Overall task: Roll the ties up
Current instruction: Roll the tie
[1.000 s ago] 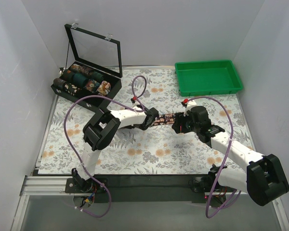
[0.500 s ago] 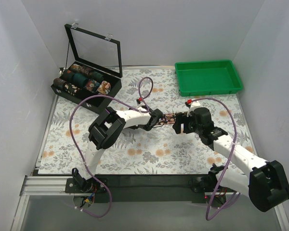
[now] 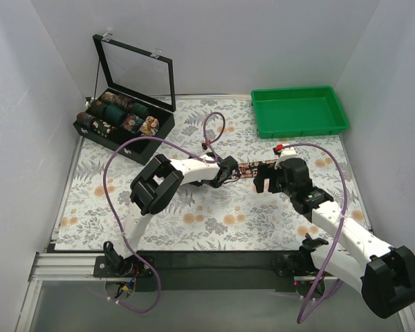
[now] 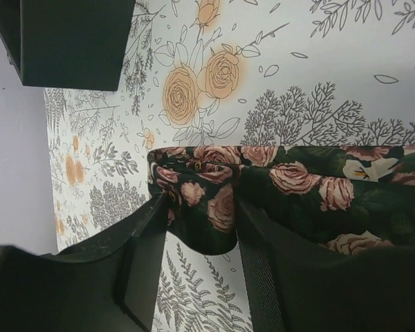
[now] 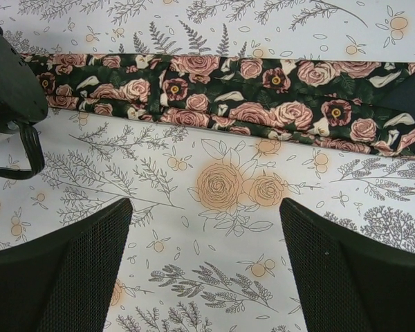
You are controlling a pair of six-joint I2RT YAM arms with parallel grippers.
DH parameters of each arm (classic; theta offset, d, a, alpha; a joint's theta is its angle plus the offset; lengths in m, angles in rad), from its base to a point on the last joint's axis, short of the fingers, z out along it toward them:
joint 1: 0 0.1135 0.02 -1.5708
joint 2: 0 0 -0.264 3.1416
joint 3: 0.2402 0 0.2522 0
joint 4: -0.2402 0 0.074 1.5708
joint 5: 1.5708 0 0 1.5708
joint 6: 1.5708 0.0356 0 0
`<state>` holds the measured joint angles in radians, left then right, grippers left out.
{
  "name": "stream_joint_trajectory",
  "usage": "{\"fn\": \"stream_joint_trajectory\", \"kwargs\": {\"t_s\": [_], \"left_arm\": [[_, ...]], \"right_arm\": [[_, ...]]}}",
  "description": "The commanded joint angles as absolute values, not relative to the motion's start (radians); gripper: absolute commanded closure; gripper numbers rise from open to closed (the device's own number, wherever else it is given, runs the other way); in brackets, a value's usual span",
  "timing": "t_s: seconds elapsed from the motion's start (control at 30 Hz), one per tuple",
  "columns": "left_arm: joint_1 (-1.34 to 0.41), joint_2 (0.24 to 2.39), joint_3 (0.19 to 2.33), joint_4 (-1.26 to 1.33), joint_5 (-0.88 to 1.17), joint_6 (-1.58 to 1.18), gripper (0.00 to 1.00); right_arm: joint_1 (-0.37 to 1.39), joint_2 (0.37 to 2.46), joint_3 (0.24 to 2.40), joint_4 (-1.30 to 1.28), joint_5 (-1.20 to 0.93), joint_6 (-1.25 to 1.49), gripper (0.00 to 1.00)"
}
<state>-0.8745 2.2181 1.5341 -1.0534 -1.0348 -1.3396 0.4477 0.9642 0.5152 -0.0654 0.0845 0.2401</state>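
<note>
At mid-tabletop (image 3: pixel 214 218), the left arm (image 3: pixel 187 169) stretches rightward, left hand (image 4: pixel 200 218) clamped on the folded end of the tie (image 3: pixel 246 168). Right hand (image 5: pixel 206 205) hovers just beside the flat strip, fingers (image 5: pixel 83 270) spread wide. Green tray (image 3: pixel 299 128) and black box (image 3: pixel 124 142) sit well apart at the far edge.

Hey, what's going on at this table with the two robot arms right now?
The left end effector is pinching the folded end of a rose-print necktie that lies flat across the floral table cover, apparently starting a roll. The right end effector hovers open just short of the strip, holding nothing. Rolled ties sit in the open display box at the far left, and a green tray is at the far right.
</note>
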Motion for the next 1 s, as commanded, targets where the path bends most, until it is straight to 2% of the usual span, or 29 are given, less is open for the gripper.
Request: {"fn": "stream_joint_trajectory", "kwargs": {"t_s": [0.0,0.23,0.5,0.63,0.67,0.83,0.97], "left_arm": [[-0.884,2.197,1.537,-0.971,-0.976,-1.299,0.58],[-0.890,2.126,1.502,-0.867,-0.858,-1.218,0.50],[-0.894,2.085,1.470,-0.822,-0.805,-1.178,0.50],[-0.902,2.094,1.457,-0.821,-0.808,-1.163,0.54],[-0.907,2.097,1.456,-0.819,-0.813,-1.151,0.58],[-0.920,2.097,1.451,-0.810,-0.839,-1.114,0.66],[-0.923,2.091,1.436,-0.801,-0.848,-1.085,0.69]], "right_arm": [[0.445,0.939,0.512,-0.063,0.112,0.241,0.21],[0.443,0.930,0.515,-0.067,0.109,0.244,0.21],[0.443,0.890,0.511,-0.074,0.141,0.245,0.13],[0.443,0.873,0.511,-0.075,0.147,0.241,0.13],[0.442,0.870,0.511,-0.077,0.149,0.239,0.13],[0.442,0.873,0.512,-0.077,0.147,0.241,0.13],[0.442,0.879,0.512,-0.077,0.147,0.239,0.13]]}}
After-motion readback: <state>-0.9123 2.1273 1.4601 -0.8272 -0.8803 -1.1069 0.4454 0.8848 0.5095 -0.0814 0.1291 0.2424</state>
